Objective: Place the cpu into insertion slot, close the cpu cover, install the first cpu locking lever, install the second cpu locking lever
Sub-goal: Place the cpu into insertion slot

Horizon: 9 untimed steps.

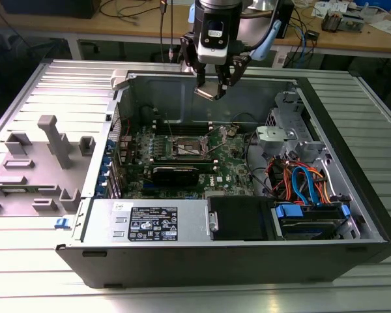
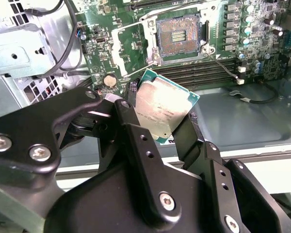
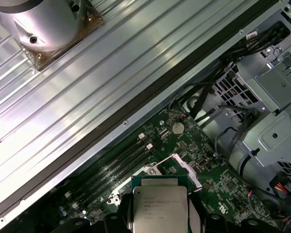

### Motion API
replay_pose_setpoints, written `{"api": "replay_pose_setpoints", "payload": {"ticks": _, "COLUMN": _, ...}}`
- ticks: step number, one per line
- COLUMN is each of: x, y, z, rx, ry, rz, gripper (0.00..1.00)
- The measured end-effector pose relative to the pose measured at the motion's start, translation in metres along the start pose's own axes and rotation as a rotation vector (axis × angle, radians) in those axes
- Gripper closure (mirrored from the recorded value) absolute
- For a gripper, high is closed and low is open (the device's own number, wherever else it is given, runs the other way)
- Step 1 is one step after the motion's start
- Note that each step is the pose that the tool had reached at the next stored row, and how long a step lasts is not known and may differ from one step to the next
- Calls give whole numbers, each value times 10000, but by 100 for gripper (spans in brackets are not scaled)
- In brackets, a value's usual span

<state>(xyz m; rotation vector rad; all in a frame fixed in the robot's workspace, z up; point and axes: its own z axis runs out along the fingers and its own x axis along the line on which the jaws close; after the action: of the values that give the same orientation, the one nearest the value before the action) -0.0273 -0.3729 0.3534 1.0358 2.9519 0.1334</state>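
My gripper (image 1: pixel 215 87) hangs above the back of the open computer case, shut on the cpu (image 2: pixel 162 109). The cpu is a small square chip with a silvery top and a green edge, clamped tilted between the black fingers (image 2: pixel 131 131) in both wrist views. Its metal top also faces the first wrist view, cpu (image 3: pixel 159 208). The insertion slot (image 2: pixel 178 36) lies bare on the green board, dark centre showing, well below and apart from the chip; in the exterior view the insertion slot (image 1: pixel 186 147) is below the gripper. The cpu cover (image 2: pixel 115 38) stands swung open beside the socket.
Long black memory slots (image 2: pixel 208 73) run beside the socket. A black drive box (image 1: pixel 238 218) and a labelled silver box (image 1: pixel 146 222) fill the case's near side. A metal drive cage with coloured cables (image 1: pixel 306 179) is at the exterior view's right. Grey plastic parts (image 1: pixel 52 143) lie outside at its left.
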Motion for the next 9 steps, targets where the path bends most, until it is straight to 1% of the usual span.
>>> {"api": "replay_pose_setpoints", "payload": {"ticks": 9, "x": 0, "y": 0, "z": 0, "rx": -1, "ry": -5, "rz": 59, "gripper": 45}}
